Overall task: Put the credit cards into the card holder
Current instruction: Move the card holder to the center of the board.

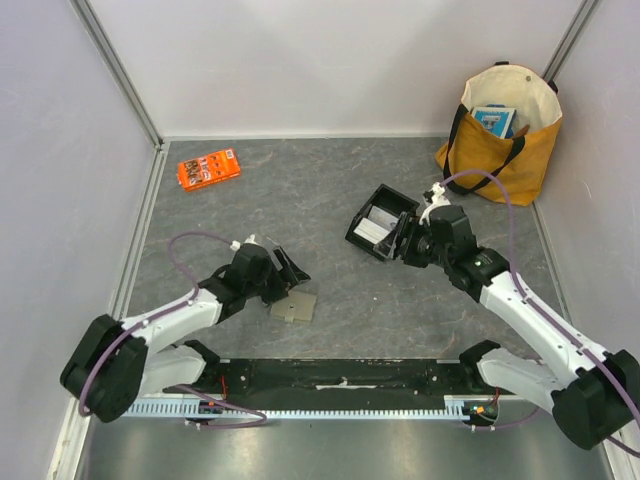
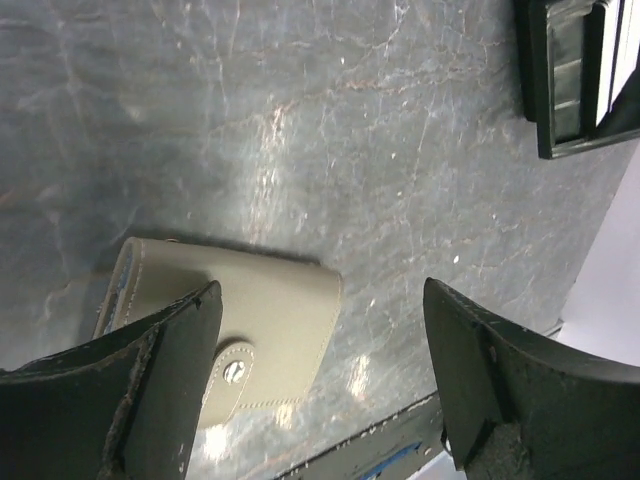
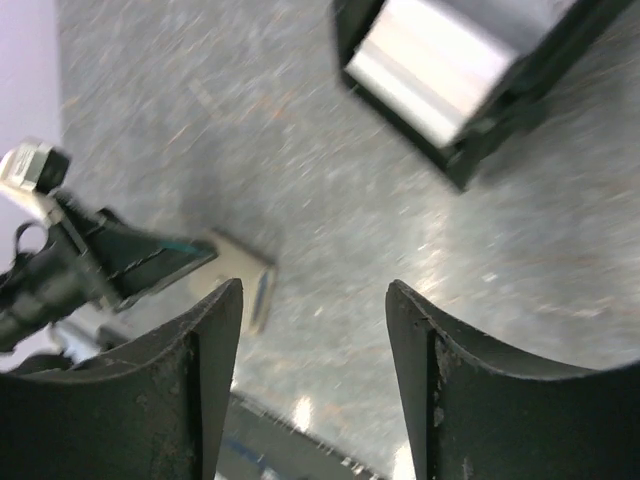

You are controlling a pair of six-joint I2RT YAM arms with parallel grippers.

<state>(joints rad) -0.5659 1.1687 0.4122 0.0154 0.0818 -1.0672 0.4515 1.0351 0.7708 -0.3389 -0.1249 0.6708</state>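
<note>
Two sets of jaws stand wide on my screens, and neither holds anything. On the left wrist view the left gripper (image 2: 320, 300) has its fingers (image 2: 150, 390) spread far apart with part of the card holder and some bare table between them; one dark finger covers the near corner of the card holder (image 2: 270, 300), and I cannot tell whether it touches. The holder lies flat and closed, taupe, with its snap tab facing up. From the top camera the left gripper (image 1: 288, 272) sits just up and left of the card holder (image 1: 293, 307), low and left of centre in the frame. The right gripper (image 3: 315, 295) is also parted, with grey table showing in the gap. In the top view the right gripper (image 1: 397, 240) sits at the lower right edge of the black tray (image 1: 385, 192), right of centre. The credit cards (image 1: 374, 228) lie inside that tray as pale slabs, blurred at the upper right of the right wrist view (image 3: 430, 65). Farther out, an orange packet (image 1: 208, 168) lies at upper left and a yellow tote bag (image 1: 500, 150) stands at upper right.
</note>
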